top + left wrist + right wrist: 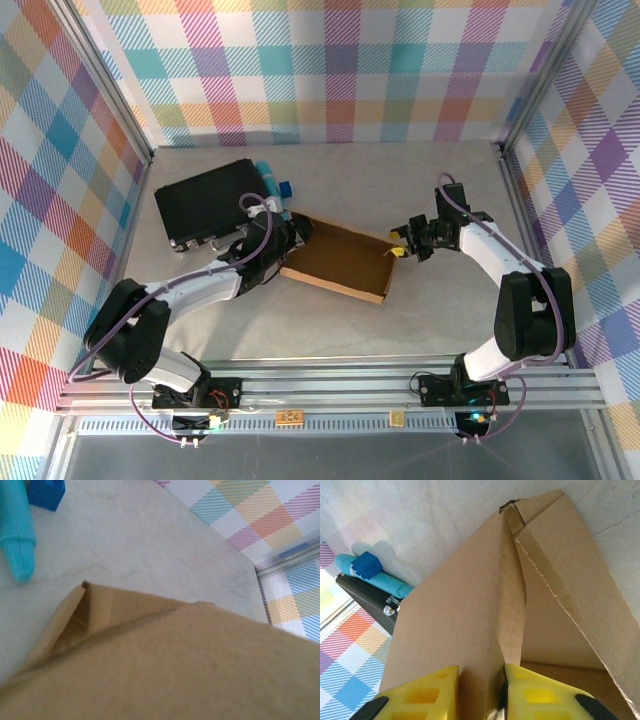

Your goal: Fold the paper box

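So, the plain brown corrugated cardboard box (338, 262) sits mid-bench (450, 190). Its long axis runs left to right on a slight slant, with one end at each arm. Your right pincer (480, 680) is on the right-end wall, yellow fingers (425, 692) part open around that upright flap, not yet pinching it. Your left pincer (283, 240) is at the opposite end, near the black rectangular case (205, 200); I can't tell how wide it stands. The box looks like a shallow open tray with thin walls half up, creases showing and one ragged edge. I'd guess the right arm folds that flap inward.
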